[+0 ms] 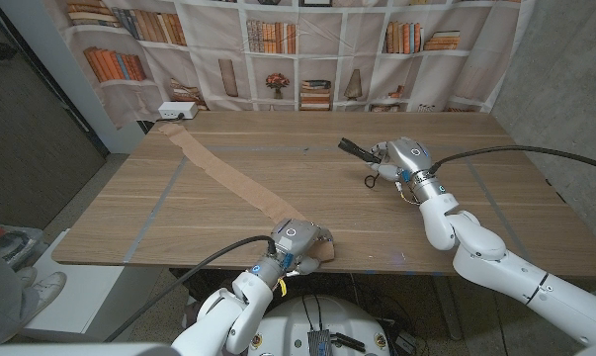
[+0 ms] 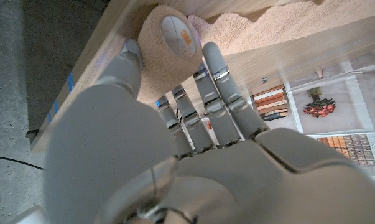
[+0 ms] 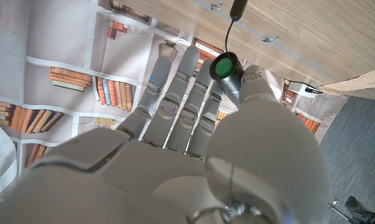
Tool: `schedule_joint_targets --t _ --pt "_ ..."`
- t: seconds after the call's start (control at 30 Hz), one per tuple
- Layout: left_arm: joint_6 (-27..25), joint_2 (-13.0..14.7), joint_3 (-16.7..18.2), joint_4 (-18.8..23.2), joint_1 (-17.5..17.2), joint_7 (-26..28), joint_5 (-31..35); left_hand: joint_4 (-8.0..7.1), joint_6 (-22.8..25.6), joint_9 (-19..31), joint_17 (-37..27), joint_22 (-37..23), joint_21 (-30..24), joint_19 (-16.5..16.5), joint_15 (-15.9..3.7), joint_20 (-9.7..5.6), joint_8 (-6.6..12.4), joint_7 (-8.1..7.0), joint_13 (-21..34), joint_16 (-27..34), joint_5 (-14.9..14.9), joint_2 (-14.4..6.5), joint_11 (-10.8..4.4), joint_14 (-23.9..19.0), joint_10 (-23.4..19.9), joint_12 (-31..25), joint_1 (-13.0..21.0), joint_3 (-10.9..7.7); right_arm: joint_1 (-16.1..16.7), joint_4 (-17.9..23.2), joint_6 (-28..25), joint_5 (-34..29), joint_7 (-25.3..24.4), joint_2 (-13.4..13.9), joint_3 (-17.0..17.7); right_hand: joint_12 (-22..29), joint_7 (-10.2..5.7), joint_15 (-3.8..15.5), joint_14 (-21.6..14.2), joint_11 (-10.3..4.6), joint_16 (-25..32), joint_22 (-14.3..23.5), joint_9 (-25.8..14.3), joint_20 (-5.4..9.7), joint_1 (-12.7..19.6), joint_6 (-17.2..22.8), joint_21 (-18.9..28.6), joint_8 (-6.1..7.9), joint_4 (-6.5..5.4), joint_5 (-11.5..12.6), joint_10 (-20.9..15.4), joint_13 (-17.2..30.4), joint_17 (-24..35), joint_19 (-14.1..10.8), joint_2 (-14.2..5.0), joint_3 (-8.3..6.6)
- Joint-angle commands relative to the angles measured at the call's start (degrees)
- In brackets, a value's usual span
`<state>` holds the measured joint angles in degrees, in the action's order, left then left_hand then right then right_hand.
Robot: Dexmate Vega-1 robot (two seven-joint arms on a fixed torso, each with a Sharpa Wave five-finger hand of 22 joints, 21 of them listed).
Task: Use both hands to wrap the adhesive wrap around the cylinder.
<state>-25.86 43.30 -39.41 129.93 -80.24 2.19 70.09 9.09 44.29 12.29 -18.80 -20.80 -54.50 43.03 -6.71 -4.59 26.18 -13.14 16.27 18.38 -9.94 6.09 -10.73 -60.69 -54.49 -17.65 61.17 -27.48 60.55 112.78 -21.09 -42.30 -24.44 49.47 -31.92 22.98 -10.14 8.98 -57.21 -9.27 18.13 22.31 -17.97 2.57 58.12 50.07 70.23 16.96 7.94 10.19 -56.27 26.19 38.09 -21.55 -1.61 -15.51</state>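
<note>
Left robot hand [image 1: 299, 240] sits at the near edge of the table [image 1: 456, 168], at the near end of the adhesive wrap. In my left wrist view the fingers [image 2: 219, 81] and thumb reach toward the roll of adhesive wrap [image 2: 168, 38], thumb beside its left side and fingers beside its right; I cannot confirm firm contact, so whether this hand grips the roll is undetermined. The roll lies on its side near the table edge, its round white core label facing the camera.

From the roll a long tan strip of adhesive wrap [image 1: 226, 174] runs diagonally across the table to the far left, ending near a white box [image 1: 173, 111] at the far edge.

My right robot hand [image 1: 401, 163] is on the right half of the table, well apart from the wrap. It holds the cylinder [image 1: 357, 148], a dark, slender object; the right wrist view shows its green end [image 3: 224, 67] between thumb and fingers.

A printed bookshelf backdrop [image 1: 278, 49] hangs behind the table.
</note>
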Motion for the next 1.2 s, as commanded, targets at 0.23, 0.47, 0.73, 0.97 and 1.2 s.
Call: schedule_joint_targets --t 0.23,0.47,0.73,0.97,1.2 --pt "-3.17 -2.84 1.72 0.37 0.79 8.49 -2.02 -0.12 10.71 0.33 0.79 0.01 -2.3 -0.01 -7.22 -5.64 0.6 5.65 4.41 -1.13 -0.24 -9.5 -1.03 -3.85 -2.99 0.69 10.22 0.57 0.18 -0.09 -0.2 0.14 -0.71 -0.17 0.48 0.34 -1.58 4.77 -0.31 -1.68 -0.07 -0.23 -0.28 9.01 6.68 2.02 0.44 -0.06 -0.21 0.3 -1.96 0.28 0.38 0.18 -6.65 -0.59" --pt "-1.48 -2.39 2.34 0.89 1.8 11.79 -4.05 -0.44 8.07 1.86 2.07 0.49 -3.98 -0.37 -7.18 -5.08 0.61 6.34 4.34 -2.18 -0.68 -9.36 -0.93 -4.37 -2.99 1.63 10.51 1.03 0.12 -0.38 -0.23 0.47 -1.3 -0.53 0.65 0.26 -1.59 4.77 -0.32 -1.68 -0.12 -0.43 -0.27 8.96 6.63 2.04 0.41 -0.13 -0.25 0.3 -1.91 0.29 0.42 0.24 -6.64 -0.6" --pt "0.14 -3.5 3.67 -0.17 2.26 15.25 -9.95 -0.56 8.27 3.1 2.76 0.93 -4.96 -0.36 -7.15 -5.0 1.64 6.96 4.0 -2.57 -0.99 -9.28 -0.98 -4.88 -3.12 2.39 10.78 1.29 0.07 -0.88 -0.05 0.9 -1.72 -0.51 0.82 0.21 -1.59 4.77 -0.31 -1.67 -0.17 -0.54 -0.28 8.99 6.65 2.07 0.48 -0.16 -0.23 0.3 -1.92 0.29 0.46 0.23 -6.62 -0.61" --pt "-1.37 -4.92 4.13 -0.43 3.86 14.82 -13.19 -0.76 7.23 3.94 3.06 1.35 -5.64 -0.52 -7.14 -4.99 1.9 6.88 3.66 -2.62 -1.03 -9.16 -0.89 -5.53 -3.42 2.96 10.74 1.56 -0.37 -1.13 0.02 0.68 -1.82 -0.42 0.65 0.18 -1.6 4.8 -0.32 -1.67 -0.22 -0.67 -0.29 8.99 6.66 2.15 0.68 -0.2 -0.23 0.3 -1.98 0.34 0.52 0.08 -6.61 -0.59" --pt "-0.79 -5.01 5.13 -0.65 6.85 14.0 -17.23 -1.03 5.75 4.82 3.08 1.92 -5.99 -1.78 -7.14 -5.25 1.98 6.55 3.68 -2.8 -1.09 -9.07 -0.83 -5.46 -3.66 3.41 10.54 1.84 -0.82 -1.64 0.36 0.63 -2.25 -0.44 0.64 0.13 -1.59 4.8 -0.39 -1.67 -0.22 -0.76 -0.37 8.96 6.63 2.15 0.88 -0.23 -0.25 0.3 -2.01 0.35 0.6 -0.03 -6.59 -0.55"
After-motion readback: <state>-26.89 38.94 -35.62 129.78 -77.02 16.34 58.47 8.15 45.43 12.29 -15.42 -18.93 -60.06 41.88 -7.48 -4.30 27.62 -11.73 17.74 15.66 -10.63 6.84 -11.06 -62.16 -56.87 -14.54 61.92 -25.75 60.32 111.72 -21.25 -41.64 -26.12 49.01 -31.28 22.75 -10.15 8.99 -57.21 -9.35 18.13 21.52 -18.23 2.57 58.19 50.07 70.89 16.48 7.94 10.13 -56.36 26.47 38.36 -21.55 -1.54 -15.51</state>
